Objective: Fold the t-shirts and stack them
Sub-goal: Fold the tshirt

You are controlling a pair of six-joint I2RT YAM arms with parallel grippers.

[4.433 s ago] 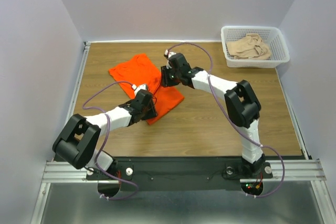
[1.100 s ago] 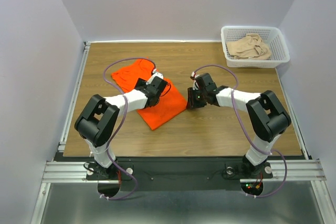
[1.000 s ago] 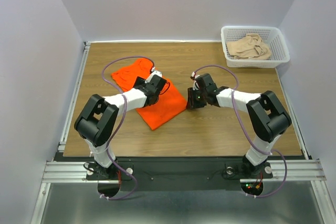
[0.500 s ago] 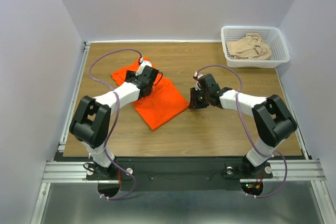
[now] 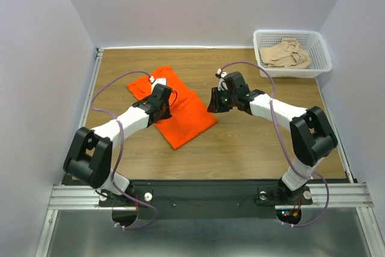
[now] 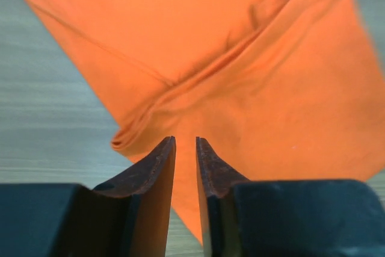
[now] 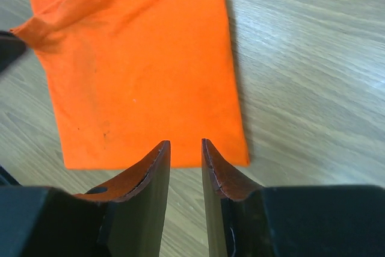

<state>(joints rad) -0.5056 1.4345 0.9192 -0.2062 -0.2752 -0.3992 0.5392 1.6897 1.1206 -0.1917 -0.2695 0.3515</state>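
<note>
The orange t-shirt lies folded in a long strip on the table's left middle. My left gripper hovers over its left part. In the left wrist view the gripper is narrowly open and empty above a rumpled fold of the shirt. My right gripper is at the shirt's right edge. In the right wrist view this gripper is slightly open and empty, just off the shirt's straight edge. The beige t-shirt lies crumpled in the basket.
The white lattice basket stands at the back right corner. Bare wood table lies in front and to the right of the orange shirt. Walls close in the back and both sides.
Since the earliest frame the orange shirt has shifted slightly down-right and both grippers have let go. In the last half second the left gripper moved down the shirt and the right moved up-left to its edge.
</note>
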